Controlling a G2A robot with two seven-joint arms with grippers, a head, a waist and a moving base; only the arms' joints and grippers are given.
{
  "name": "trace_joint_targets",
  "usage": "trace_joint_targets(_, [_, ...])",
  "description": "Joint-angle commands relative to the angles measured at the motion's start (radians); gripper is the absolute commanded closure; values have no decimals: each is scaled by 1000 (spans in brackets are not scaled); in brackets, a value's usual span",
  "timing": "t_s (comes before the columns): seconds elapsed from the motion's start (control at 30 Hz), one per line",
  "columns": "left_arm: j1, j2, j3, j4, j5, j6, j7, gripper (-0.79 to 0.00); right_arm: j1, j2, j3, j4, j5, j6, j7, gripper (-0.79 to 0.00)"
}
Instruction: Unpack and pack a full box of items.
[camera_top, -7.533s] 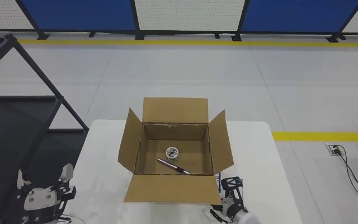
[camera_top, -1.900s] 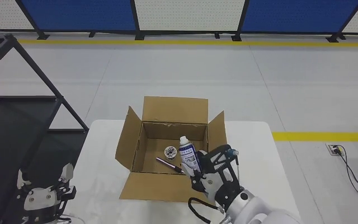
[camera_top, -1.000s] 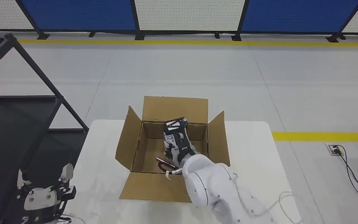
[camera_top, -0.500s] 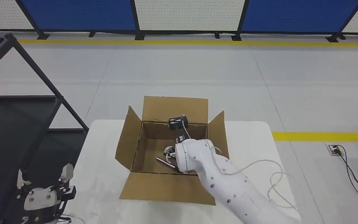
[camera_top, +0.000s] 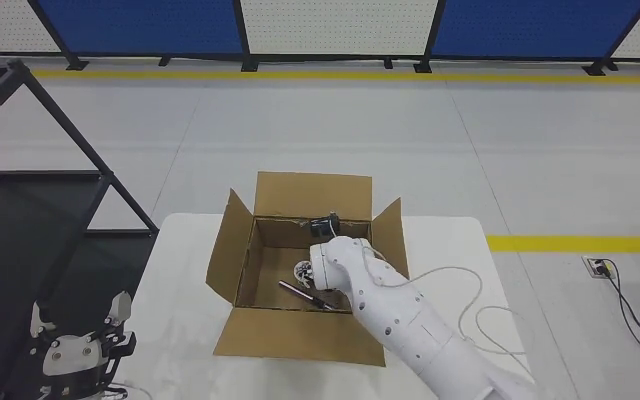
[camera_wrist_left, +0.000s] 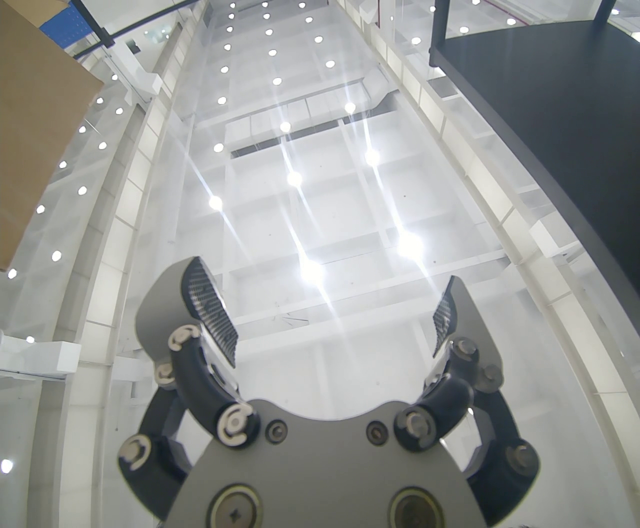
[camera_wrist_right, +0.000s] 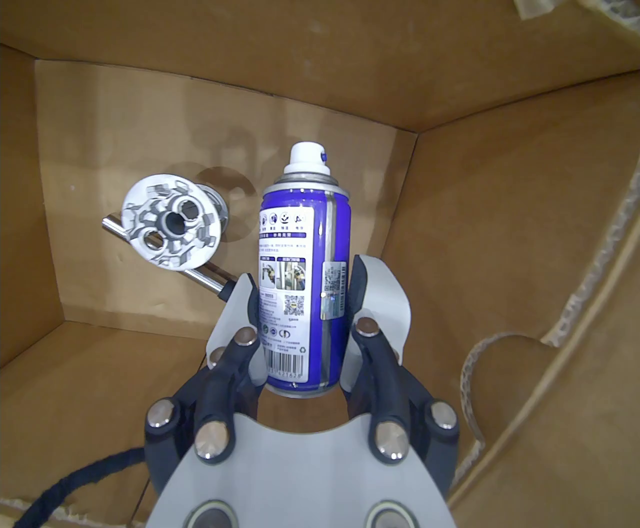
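Note:
A blue spray can (camera_wrist_right: 300, 250) with a white cap is held tilted in my right gripper (camera_wrist_right: 305, 280), which is shut on its lower body. The can is low inside the open cardboard box (camera_top: 313, 194), near a corner. Beside it on the box floor stands a white and metal spool (camera_wrist_right: 170, 227) (camera_top: 304, 269), over a thin metal pen (camera_wrist_right: 205, 277) (camera_top: 300, 294). In the top view the right arm (camera_top: 350, 275) bends down into the box. My left gripper (camera_wrist_left: 325, 300) (camera_top: 80, 312) is open and holds nothing, off the table's left front corner, pointing upward.
The box stands on a white table (camera_top: 180, 300) with all its flaps (camera_top: 228, 262) folded outward. A black frame rack (camera_top: 60, 200) stands left of the table, close to the left gripper. A dark cable (camera_wrist_right: 65, 485) trails from the right wrist.
The right arm lifted the spray can from the table by the box's right front corner, carried it over the box and lowered it inside. The left gripper stayed still.

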Motion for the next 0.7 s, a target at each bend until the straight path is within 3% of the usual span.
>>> trace_joint_targets(0.0, [0, 0, 0, 0, 0, 0, 0, -785, 12, -15, -3, 51, 22, -12, -17, 0])
trace_joint_targets(0.07, [0, 0, 0, 0, 0, 0, 0, -785, 24, -31, -6, 99, 38, -21, -38, 0])
trace_joint_targets(0.1, [0, 0, 0, 0, 0, 0, 0, -785, 30, -38, -5, 120, 48, -24, -47, -55])
trace_joint_targets(0.17, [0, 0, 0, 0, 0, 0, 0, -785, 40, -52, -6, 156, 65, -33, -63, -240])
trace_joint_targets(0.27, [0, 0, 0, 0, 0, 0, 0, -785, 52, -70, -6, 199, 82, -46, -84, -339])
trace_joint_targets(0.6, [0, 0, 0, 0, 0, 0, 0, -785, 82, -108, 5, 298, 108, -74, -133, -391])
trace_joint_targets(0.67, [0, 0, 0, 0, 0, 0, 0, -785, 88, -112, 10, 305, 109, -76, -143, -456])
